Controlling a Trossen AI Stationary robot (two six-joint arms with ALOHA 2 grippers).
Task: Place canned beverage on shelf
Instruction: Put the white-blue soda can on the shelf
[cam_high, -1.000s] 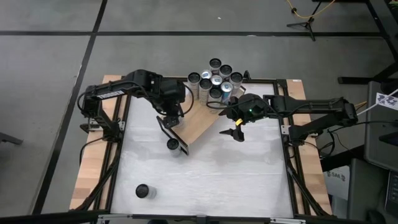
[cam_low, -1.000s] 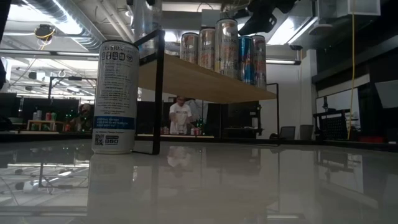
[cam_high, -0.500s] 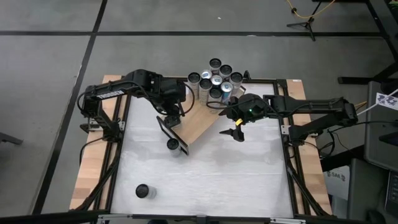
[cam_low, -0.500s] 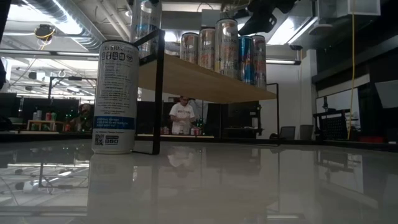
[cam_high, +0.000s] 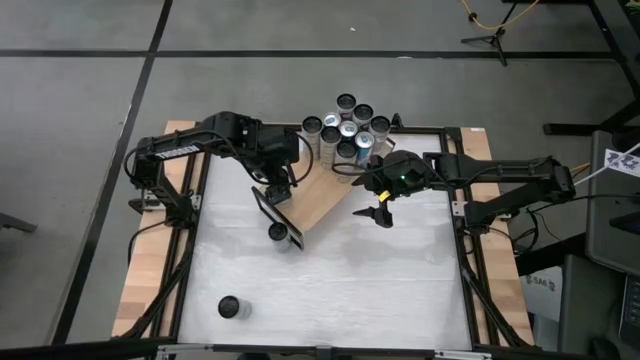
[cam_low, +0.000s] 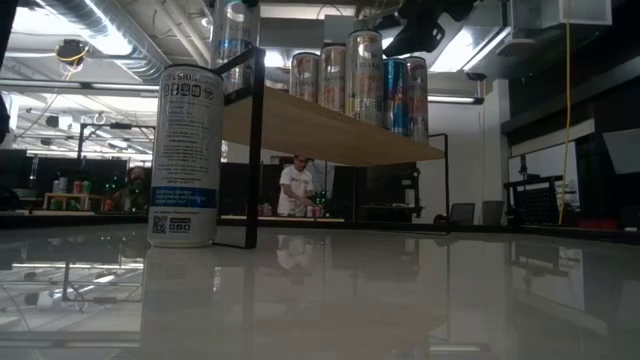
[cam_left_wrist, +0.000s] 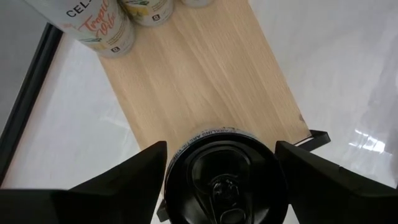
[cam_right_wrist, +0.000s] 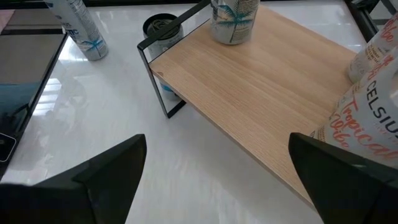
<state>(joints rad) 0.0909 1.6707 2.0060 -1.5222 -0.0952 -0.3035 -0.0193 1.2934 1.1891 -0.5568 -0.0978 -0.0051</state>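
Black-topped can (cam_left_wrist: 225, 180) sits between the left gripper (cam_left_wrist: 221, 171) fingers, which are closed on its sides, held over the near end of the shelf (cam_high: 318, 196); whether its base touches the board cannot be told. In the high view the left gripper (cam_high: 277, 183) is above that end, a cluster of cans (cam_high: 347, 128) stands at the shelf's far end, one can (cam_high: 279, 232) stands on the desk (cam_high: 330, 290) just beside the shelf's black end frame, and another (cam_high: 229, 306) well apart toward the desk's front. Right gripper (cam_high: 381, 212) waits beside the shelf, fingers spread wide and empty. Risk: the can is close to the board's end, so letting go off-centre or tilted could tip it over the edge.
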